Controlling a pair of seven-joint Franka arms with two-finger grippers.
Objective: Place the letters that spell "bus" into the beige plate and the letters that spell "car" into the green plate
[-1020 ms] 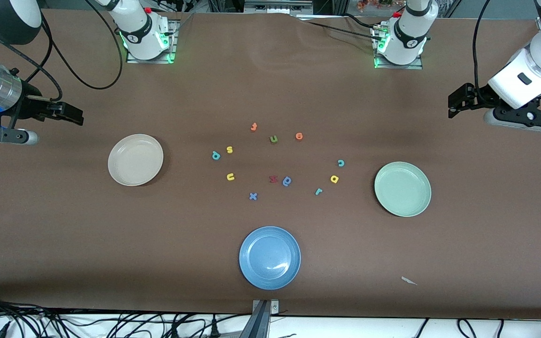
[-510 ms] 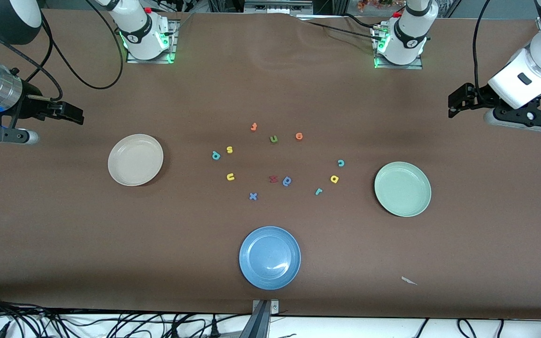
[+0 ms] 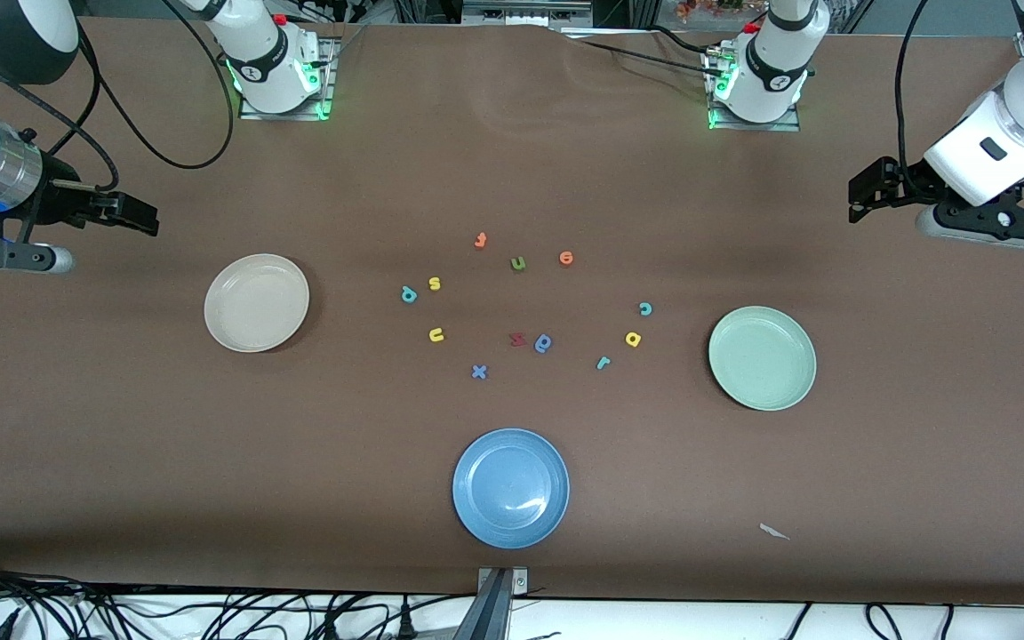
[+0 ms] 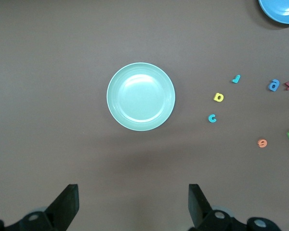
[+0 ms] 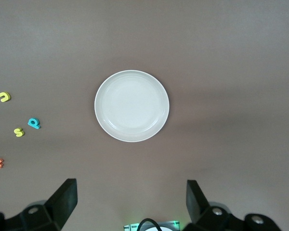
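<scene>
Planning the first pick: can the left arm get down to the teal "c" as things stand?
Probably yes. The left tool hangs open over bare table at its own end, and the teal "c" lies flat beside the green plate, with nothing over it; the yellow "a" sits close.

I see blue plate point(image 3: 510, 488) nearest front camera. Blue x point(image 3: 478, 372), red letter point(image 3: 517, 339) beside blue round letter point(image 3: 544, 343). Farther: olive u point(image 3: 518, 263), two orange letters point(image 3: 480, 240).

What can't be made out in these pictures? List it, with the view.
- Blue plate: left wrist view, cut off by the frame's edge.
- Dark red letter: front view, too small to read.
- Blue rounded letter: front view, its identity is unclear.
- White scrap near the table's front edge: front view, too small to identify.
</scene>
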